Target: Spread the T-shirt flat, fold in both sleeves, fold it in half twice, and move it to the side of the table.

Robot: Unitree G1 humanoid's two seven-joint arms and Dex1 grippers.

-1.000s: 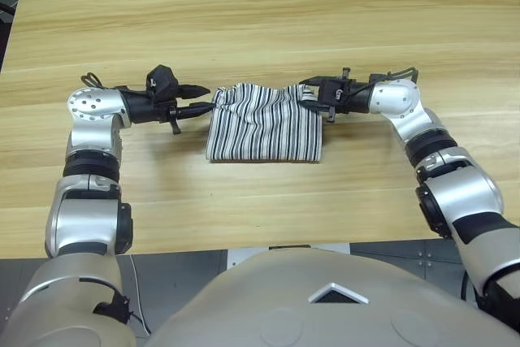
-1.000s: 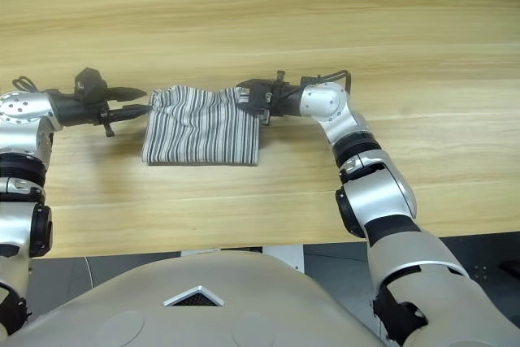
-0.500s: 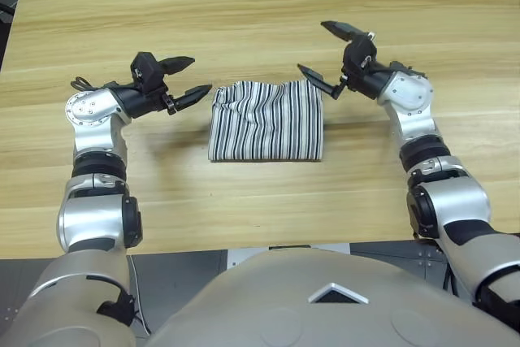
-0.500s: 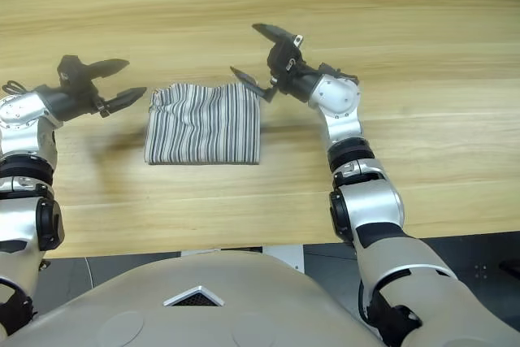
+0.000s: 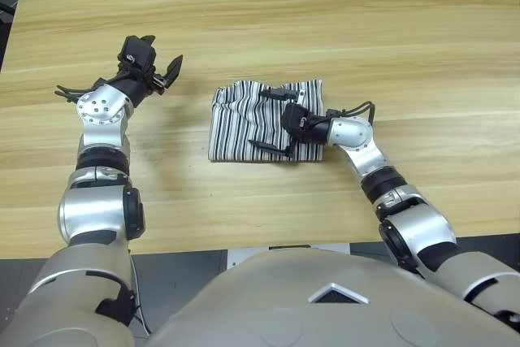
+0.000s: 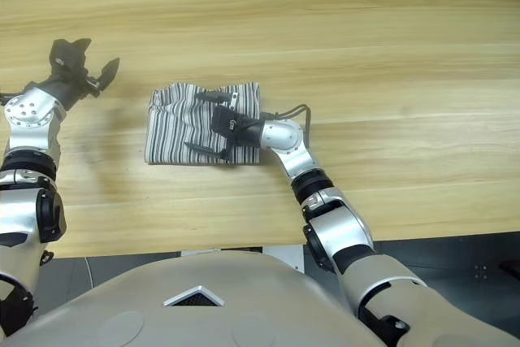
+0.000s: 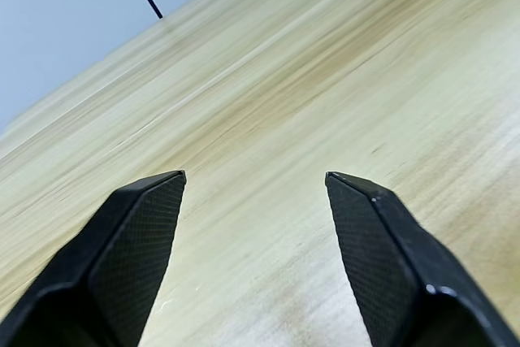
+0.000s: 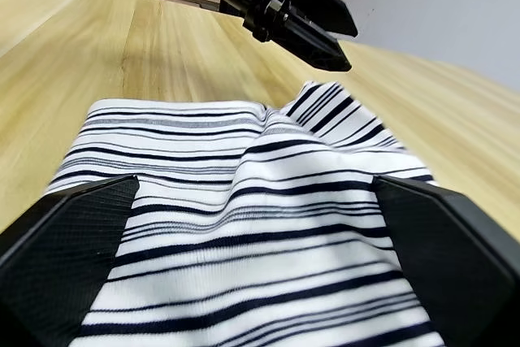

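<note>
Lying under the parted right gripper [image 5: 259,119]: the folded T-shirt [image 5: 231,123].

Left arm [image 5: 99,160] is bent up at the elbow, left claw [image 5: 162,49] aimed forward, fingers apart. Right arm [image 5: 378,178] angles inward toward the robot's left, right claw [image 5: 260,118] held low, fingers spread wide.

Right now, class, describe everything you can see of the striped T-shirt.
The T-shirt is soft cloth, white with thin dark stripes, folded into a compact, roughly square bundle, slightly rumpled at its far edge. It lies flat on the wooden table. The right gripper is spread open over it; contact cannot be told.
</note>
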